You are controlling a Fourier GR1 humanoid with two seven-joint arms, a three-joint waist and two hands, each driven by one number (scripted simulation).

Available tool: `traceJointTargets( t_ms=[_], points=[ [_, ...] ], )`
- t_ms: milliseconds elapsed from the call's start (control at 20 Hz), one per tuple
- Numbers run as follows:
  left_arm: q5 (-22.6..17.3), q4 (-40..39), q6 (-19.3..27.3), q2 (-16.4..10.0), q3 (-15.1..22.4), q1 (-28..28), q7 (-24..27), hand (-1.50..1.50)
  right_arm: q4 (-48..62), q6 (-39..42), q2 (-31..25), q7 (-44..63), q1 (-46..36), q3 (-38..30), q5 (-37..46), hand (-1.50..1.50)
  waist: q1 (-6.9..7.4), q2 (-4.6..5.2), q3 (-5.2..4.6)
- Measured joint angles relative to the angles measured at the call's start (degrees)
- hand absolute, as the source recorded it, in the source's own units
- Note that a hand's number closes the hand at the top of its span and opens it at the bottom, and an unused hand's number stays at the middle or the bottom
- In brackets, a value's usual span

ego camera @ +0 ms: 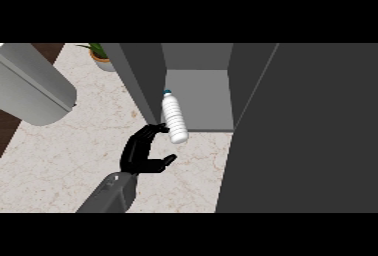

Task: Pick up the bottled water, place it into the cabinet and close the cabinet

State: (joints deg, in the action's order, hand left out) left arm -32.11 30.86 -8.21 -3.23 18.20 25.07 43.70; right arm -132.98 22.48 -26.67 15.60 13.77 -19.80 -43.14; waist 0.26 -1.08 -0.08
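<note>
The bottled water [174, 117], white with a teal cap, leans with its cap toward the back and its base at the front lip of the open cabinet's grey shelf [207, 95]. My left hand [140, 152] is just below and left of the bottle. Its fingers are relaxed in an open C facing right, and the fingertips [158, 129] touch the bottle's lower end while the thumb stays apart from it. The cabinet's left door [144, 80] stands edge-on beside the bottle. The right door [303, 130] swings out wide. My right hand does not show.
A large grey rounded object [33, 85] lies at the left over the marble counter [59, 160]. A potted plant [100, 54] stands at the back. The counter's dark edge runs along the far left.
</note>
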Motion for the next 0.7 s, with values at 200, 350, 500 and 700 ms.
traceJointTargets(
  t_ms=[200,350,500,700],
  points=[
    [-0.1,9.37,-2.58,-2.52,1.45,-3.95,-0.58,-1.5,-0.72,0.96,-0.67,0.6,0.96,2.86,0.01,1.5,0.66,-0.34,0.09],
    [-0.61,16.94,-3.74,-6.51,1.74,-9.0,-1.18,-1.5,-1.07,0.95,-0.54,1.17,1.85,5.53,-0.08,1.5,1.18,-0.46,0.12],
    [-0.67,23.93,-3.67,-9.83,2.0,-14.66,-0.9,-1.5,-1.44,-0.12,0.17,1.64,1.27,9.77,-0.05,1.5,1.56,-0.34,0.11],
    [-1.38,31.91,-3.5,-15.9,0.73,-21.3,-1.66,-1.5,-1.81,-2.6,0.58,3.01,-0.48,15.68,0.06,1.5,1.83,-0.29,0.06]
  ],
)
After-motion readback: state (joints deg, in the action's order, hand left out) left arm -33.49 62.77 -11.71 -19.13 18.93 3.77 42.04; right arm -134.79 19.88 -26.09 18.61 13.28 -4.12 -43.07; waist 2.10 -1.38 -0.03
